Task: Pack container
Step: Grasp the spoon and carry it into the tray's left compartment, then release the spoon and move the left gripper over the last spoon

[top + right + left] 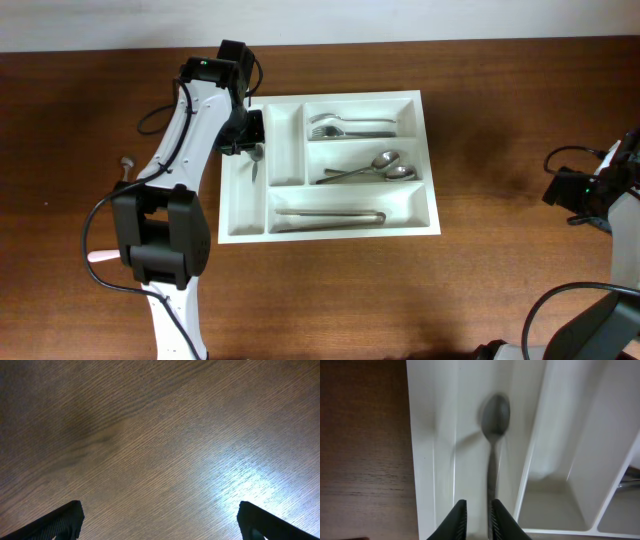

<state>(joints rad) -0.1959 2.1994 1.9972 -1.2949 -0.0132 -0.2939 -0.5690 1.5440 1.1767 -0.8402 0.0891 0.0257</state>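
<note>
Brown wood table (500,290), white plastic container (285,130). Left gripper (476,520) barely apart at metal spoon (495,415), hold unclear; right gripper (160,516) wide open.

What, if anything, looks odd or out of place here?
Nothing spilled or broken: forks and spoons lie tidily in the tray's long slots. The one oddity: a lone spoon over the leftmost narrow slot looks smeared in the left wrist view, its handle between the left gripper's barely parted fingers; held or dropping, I cannot tell.
</note>
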